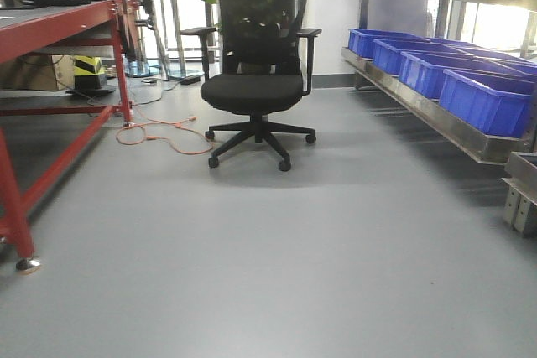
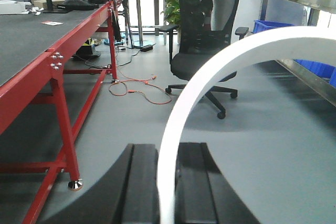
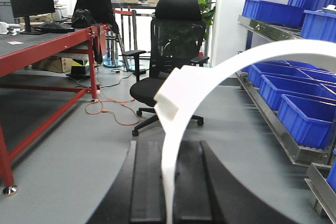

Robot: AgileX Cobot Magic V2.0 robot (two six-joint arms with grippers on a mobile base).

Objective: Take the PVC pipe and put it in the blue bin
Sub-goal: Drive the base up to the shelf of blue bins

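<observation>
Between fingers of left tool: PVC pipe clamped, arc rising ahead-right. Likewise right tool pinches PVC pipe; same piece or second, cannot tell. Well ahead-right of tool: blue bins on shelf. Risk: long overhang pivots in pinch; free end snags shelf.

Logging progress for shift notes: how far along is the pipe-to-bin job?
Done: the grab. The PVC pipe is clamped in the left claw, a white arc likewise in the right claw. In hand: carrying them. Left: placing; the blue bins sit on the shelf at right, apart from both claws.
</observation>
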